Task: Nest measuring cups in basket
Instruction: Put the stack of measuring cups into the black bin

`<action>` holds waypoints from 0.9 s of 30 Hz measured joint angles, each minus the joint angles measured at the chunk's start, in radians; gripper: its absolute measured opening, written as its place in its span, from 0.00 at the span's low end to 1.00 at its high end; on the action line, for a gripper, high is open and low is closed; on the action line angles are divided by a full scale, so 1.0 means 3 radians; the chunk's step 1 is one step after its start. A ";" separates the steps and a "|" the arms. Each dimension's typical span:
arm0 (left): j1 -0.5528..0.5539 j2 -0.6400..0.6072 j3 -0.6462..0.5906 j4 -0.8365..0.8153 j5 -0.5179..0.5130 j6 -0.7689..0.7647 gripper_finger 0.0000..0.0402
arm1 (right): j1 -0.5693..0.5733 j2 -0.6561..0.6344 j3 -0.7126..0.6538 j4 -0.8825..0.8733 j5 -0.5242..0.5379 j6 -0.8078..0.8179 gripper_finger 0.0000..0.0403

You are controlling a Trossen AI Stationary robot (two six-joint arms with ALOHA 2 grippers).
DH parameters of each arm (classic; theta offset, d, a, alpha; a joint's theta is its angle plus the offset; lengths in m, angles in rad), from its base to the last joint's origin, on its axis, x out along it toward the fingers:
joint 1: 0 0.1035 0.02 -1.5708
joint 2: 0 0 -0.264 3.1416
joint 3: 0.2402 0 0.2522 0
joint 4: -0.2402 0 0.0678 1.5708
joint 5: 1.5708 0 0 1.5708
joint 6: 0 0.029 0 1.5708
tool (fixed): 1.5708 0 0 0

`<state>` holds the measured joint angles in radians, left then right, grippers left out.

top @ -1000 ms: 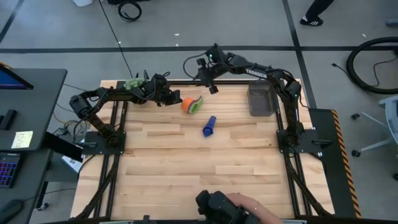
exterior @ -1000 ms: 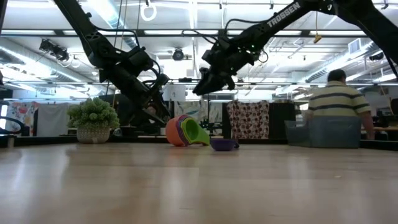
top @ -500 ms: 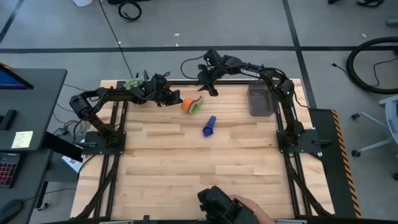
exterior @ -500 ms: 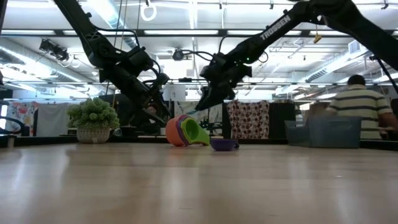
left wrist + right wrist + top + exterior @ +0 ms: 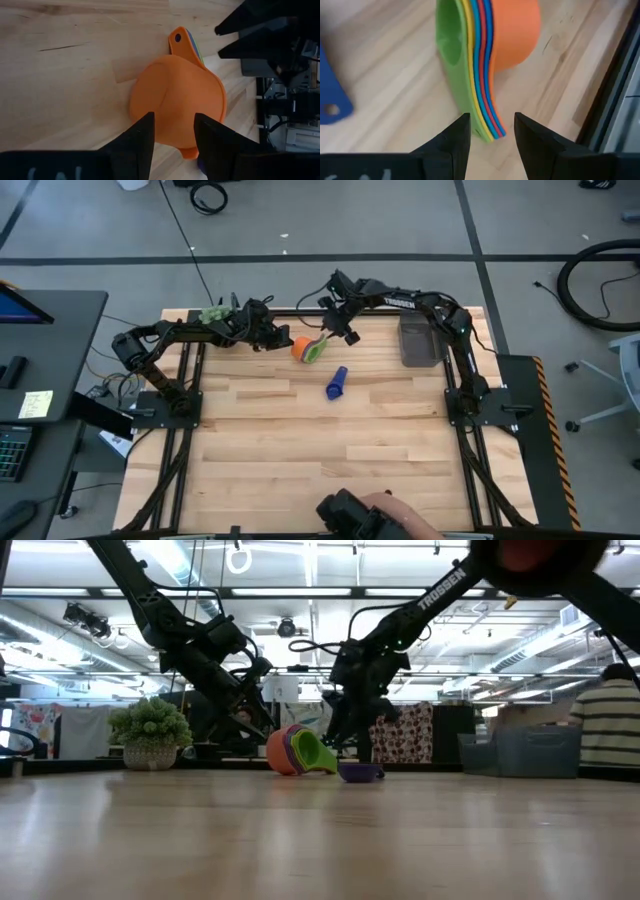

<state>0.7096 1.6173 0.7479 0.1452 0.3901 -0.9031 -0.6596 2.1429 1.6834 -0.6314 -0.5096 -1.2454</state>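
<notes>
We see bright, even light from ceiling strips; soft shadows lie on the tabletop, whose near part is blurred.

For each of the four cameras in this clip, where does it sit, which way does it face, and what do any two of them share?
High view: overhead, looking straight down on the table, both arms and the basket.
Low view: at tabletop height, looking level across into the room; arms come down from above.
Left wrist view: behind the open left gripper, facing the orange cup.
Right wrist view: behind the open right gripper, facing the nested stack's handles.
Shared: all four show the nested stack; high and low also show the lone blue cup.
</notes>
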 joint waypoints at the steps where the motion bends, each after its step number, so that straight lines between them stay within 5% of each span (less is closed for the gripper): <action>1: -0.0001 0.0000 0.0000 0.0000 0.0000 0.0000 0.35 | 0.0008 0.0000 -0.0013 0.0045 0.0011 -0.0035 0.39; 27: 0.0003 0.0000 0.0000 0.0000 0.0001 0.0003 0.35 | 0.0016 -0.0001 -0.0172 0.0306 -0.0349 -0.0014 0.38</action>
<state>0.7105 1.6173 0.7479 0.1452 0.3904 -0.9024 -0.6548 2.1426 1.6318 -0.5396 -0.6142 -1.2495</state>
